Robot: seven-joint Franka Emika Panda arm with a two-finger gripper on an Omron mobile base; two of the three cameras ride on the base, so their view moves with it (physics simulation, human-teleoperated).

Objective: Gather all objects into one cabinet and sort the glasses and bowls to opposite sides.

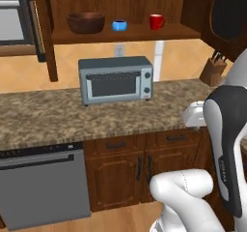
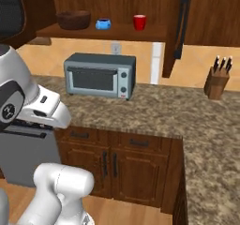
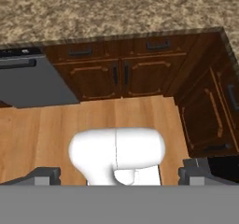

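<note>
On the long shelf board of the dark reddish-brown wall cabinet (image 1: 126,34) (image 2: 105,32) stand, left to right, the big brown wooden bowl (image 1: 86,22) (image 2: 73,19), the small blue bowl (image 1: 119,25) (image 2: 103,24) and the red mug (image 1: 156,21) (image 2: 139,22). The cabinet's tall door (image 2: 183,20) hangs open at the right end. The salmon-pink mug is out of view. My gripper (image 3: 120,176) is open and holds nothing. It points down at the wooden floor in front of the base cabinets, far below the shelf.
A grey toaster oven (image 1: 116,79) (image 2: 99,75) sits on the granite counter (image 1: 43,120) (image 2: 164,111) under the shelf. A knife block (image 1: 212,69) (image 2: 217,81) stands to the right. Below are a dishwasher (image 1: 43,185) (image 3: 32,80) and wooden base cabinets (image 3: 121,76).
</note>
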